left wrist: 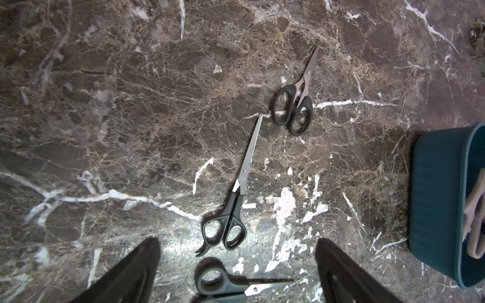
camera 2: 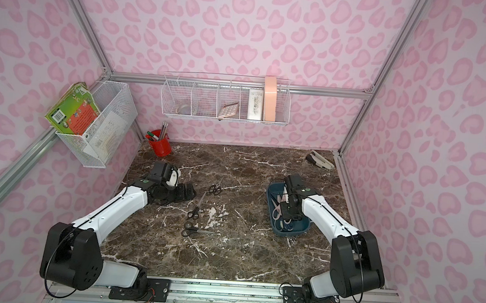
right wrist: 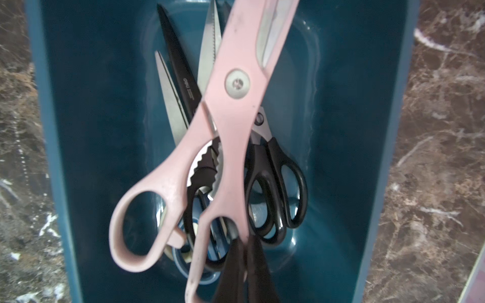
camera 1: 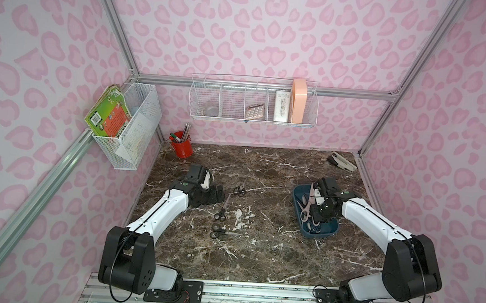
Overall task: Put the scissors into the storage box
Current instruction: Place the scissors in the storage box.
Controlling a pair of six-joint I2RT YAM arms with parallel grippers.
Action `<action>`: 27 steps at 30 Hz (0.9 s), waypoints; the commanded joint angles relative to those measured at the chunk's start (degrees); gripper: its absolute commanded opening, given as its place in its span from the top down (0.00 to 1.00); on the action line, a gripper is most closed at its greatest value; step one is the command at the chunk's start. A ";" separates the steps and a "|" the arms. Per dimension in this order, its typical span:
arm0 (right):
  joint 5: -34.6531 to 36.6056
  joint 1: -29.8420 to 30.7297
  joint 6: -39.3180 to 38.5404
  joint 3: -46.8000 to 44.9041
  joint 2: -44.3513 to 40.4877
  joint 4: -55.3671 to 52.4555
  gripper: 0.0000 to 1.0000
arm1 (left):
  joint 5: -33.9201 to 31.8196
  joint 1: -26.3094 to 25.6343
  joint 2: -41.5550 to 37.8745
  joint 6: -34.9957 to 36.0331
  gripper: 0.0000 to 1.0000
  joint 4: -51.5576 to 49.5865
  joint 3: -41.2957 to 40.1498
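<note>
Pink scissors (right wrist: 231,110), likely stiff and blade-heavy, hang over box (right wrist: 78,131), right fingers (right wrist: 259,267) clamped on one handle loop; left fingers (left wrist: 131,275) apart; black scissors (camera 1: 222,207) at box's 9 o'clock.

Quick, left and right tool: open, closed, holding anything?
Left tool: open, holding nothing.
Right tool: closed on the pink scissors by a handle loop, over the storage box.

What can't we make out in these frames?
- Scissors count in the storage box: right wrist view, the pink scissors overlap the pile; both top views, the right arm covers it.
- The black scissors nearest the robot's base: left wrist view, frame edge cuts one handle loop.
- The wall basket contents: both top views, too small.
</note>
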 commanded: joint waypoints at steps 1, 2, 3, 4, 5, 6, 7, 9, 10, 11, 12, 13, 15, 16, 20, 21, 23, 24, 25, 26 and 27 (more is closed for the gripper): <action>-0.68 -0.32 -0.61 0.28 1.73 -0.33 1.00 | -0.54 0.02 -0.24 0.38 0.03 -0.37 -0.26; -0.54 -0.30 -0.74 0.23 2.34 -0.21 1.00 | -0.64 0.04 -0.34 0.38 0.03 -0.37 -0.42; -0.57 -0.35 -0.82 0.24 3.10 -0.12 1.00 | -0.72 0.03 -0.53 0.38 0.03 -0.38 -0.55; -0.48 -0.27 -0.88 0.37 4.01 -0.29 1.00 | -0.81 0.03 -0.74 0.38 0.03 -0.37 -0.68; -0.07 -0.25 -0.73 0.34 4.58 -0.38 1.00 | -0.94 0.04 -0.95 0.38 0.03 -0.37 -0.87; 0.50 -0.26 -0.52 0.25 5.09 -0.29 1.00 | -1.07 0.04 -1.05 0.38 0.03 -0.41 -1.00; 0.59 -0.17 -0.28 0.58 5.53 -0.75 1.00 | -1.21 0.05 -1.27 0.43 0.03 -0.37 -1.11; 0.83 0.45 0.35 1.33 5.93 -1.77 1.00 | -1.34 0.04 -1.45 0.60 0.03 -0.48 -1.33; 1.20 1.10 0.55 1.42 5.57 -1.91 1.00 | -1.48 0.06 -1.55 0.56 0.03 -0.46 -1.26; 1.29 1.73 0.73 1.49 5.08 -2.04 1.00 | -1.53 0.02 -1.61 0.58 0.02 -0.46 -1.34; 1.04 2.55 0.88 1.64 4.64 -2.26 1.00 | -1.61 0.02 -1.51 0.70 0.02 -0.46 -1.29; 0.94 3.27 1.12 1.99 4.31 -2.79 1.00 | -1.70 0.05 -1.50 0.65 0.02 -0.45 -1.24; 1.18 4.27 1.99 2.88 4.50 -3.97 1.00 | -1.69 0.02 -1.29 0.71 0.02 -0.36 -1.09; 1.16 4.47 2.52 3.29 4.63 -4.47 1.00 | -1.59 0.02 -1.16 0.54 0.02 -0.34 -1.08; 0.94 4.49 4.21 4.56 4.54 -6.40 0.87 | -1.26 0.00 -1.61 0.34 0.02 -0.32 -1.23; 1.27 4.47 4.55 4.91 4.61 -6.95 0.80 | -1.41 0.02 -1.90 0.43 0.02 -0.27 -1.45; 2.01 4.24 5.14 5.71 4.81 -8.15 0.67 | -1.83 0.05 -2.28 0.56 0.03 -0.02 -1.89; 3.19 4.26 5.51 6.13 4.83 -8.68 0.60 | -1.89 0.02 -2.30 0.64 0.02 -0.02 -1.97; 4.61 4.13 5.72 6.37 4.68 -9.01 0.55 | -1.84 0.01 -2.29 0.69 0.02 -0.02 -2.02; 6.04 4.00 5.77 6.75 4.31 -9.30 0.54 | -1.82 0.03 -2.20 0.56 0.02 -0.02 -2.01; 6.67 3.72 5.82 7.17 3.84 -9.50 0.54 | -1.75 0.07 -2.21 0.48 0.02 -0.02 -2.03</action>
